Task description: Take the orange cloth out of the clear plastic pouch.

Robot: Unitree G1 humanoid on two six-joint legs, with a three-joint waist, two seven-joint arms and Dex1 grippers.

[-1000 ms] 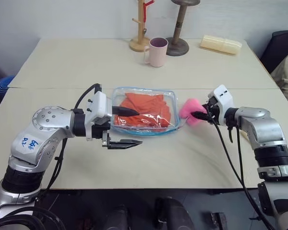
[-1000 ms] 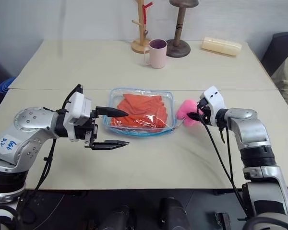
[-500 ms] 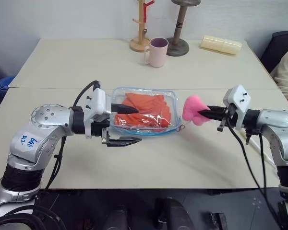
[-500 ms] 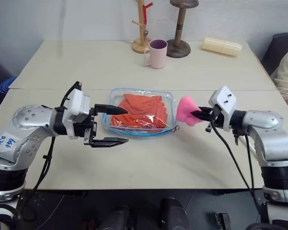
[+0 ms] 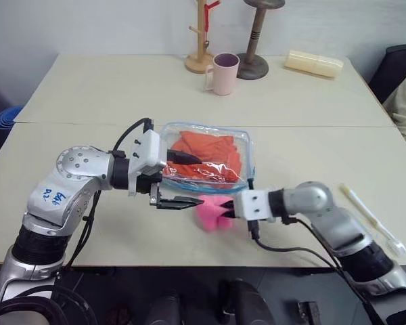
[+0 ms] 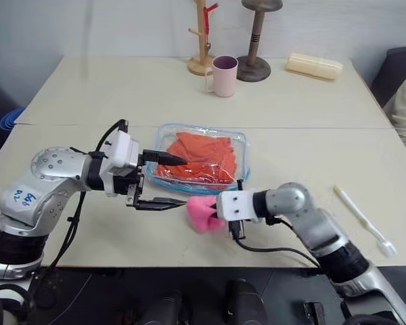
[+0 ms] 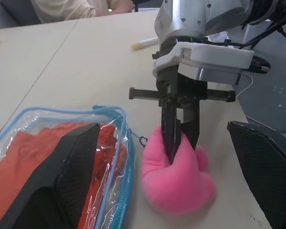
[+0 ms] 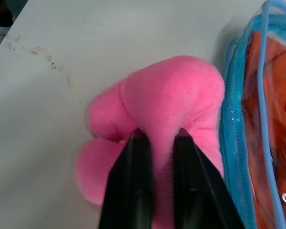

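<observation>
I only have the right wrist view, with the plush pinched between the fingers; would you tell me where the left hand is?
Observer: The left hand is open, with one finger over the pouch's left end and the other over the table in front of it.
Operator: Thank you. Is the cloth out?
Observer: No, the cloth lies folded inside the pouch.
Operator: And how near is the plush to that left hand?
Observer: The plush sits just beyond the tip of its lower finger.
</observation>
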